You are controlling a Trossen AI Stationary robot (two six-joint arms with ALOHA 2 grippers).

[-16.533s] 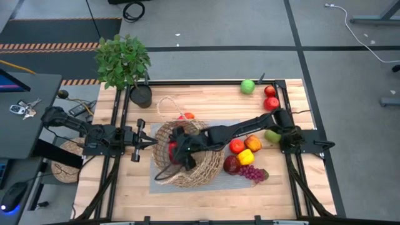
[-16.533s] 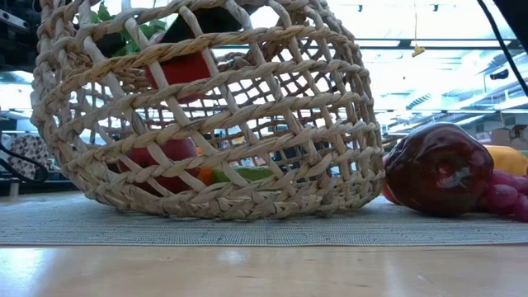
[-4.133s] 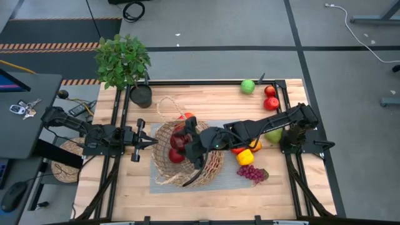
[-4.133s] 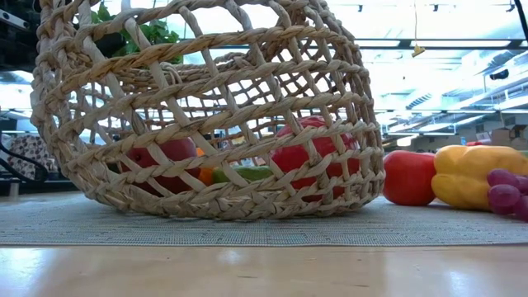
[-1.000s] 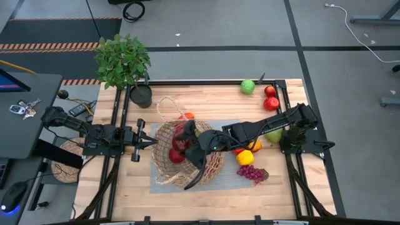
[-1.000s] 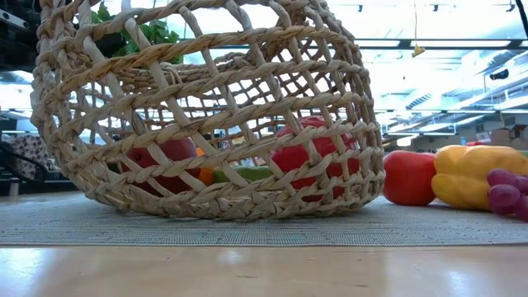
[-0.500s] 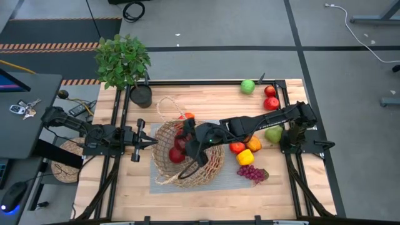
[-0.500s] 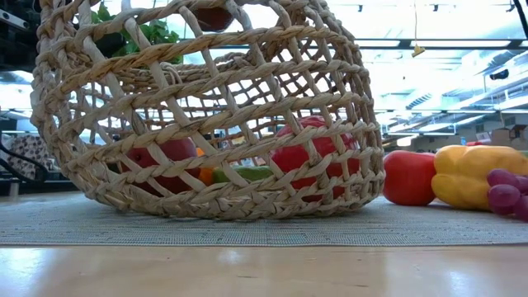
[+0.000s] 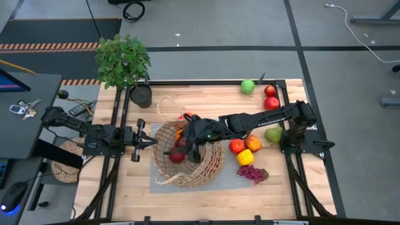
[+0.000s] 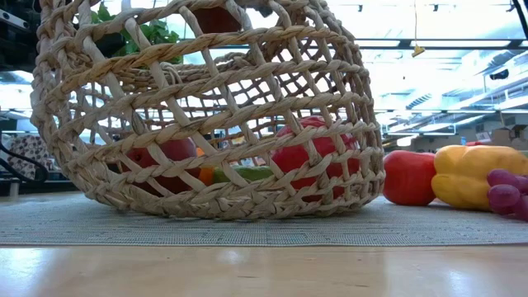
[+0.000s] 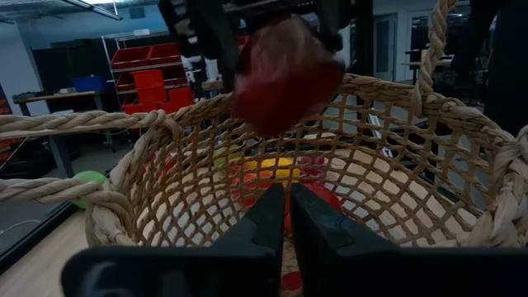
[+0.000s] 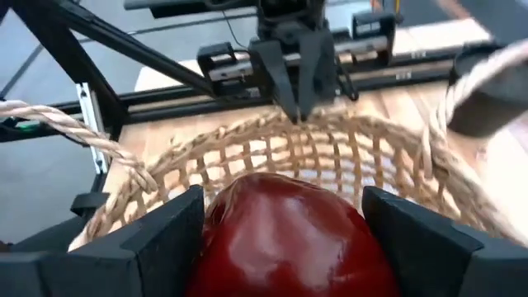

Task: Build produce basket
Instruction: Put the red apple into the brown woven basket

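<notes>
Your right hand is over the basket w/ a dark red apple pinched between its fingers — jaws set wide around the fruit, one pad on each flank. That's the relation that matters: the apple hangs directly above the basket's open mouth, so the drop is straight down, no sideways travel needed as far as I can judge. From the left wrist cam you see the same apple held up above the rim, w/ the wicker bowl opening below it and other pieces already lying on the bottom. In the low view two red fruits sit inside at the base, and the held apple shows just at the top behind the weave. The basket sits on the grey mat mid-desk, leaning a bit, its thin looped handle toward the far side. Left hand waits just beside the basket's left wall, fingers pressed together, tip pointed at the wicker — it's near the basket but carries nothing. Still outside, right of the basket: a red and orange piece, a yellow piece, purple grapes, a pear; further back a green apple and two small red ones. All lie on the right arm's side — so I'd expect that arm to do the fetching.
</notes>
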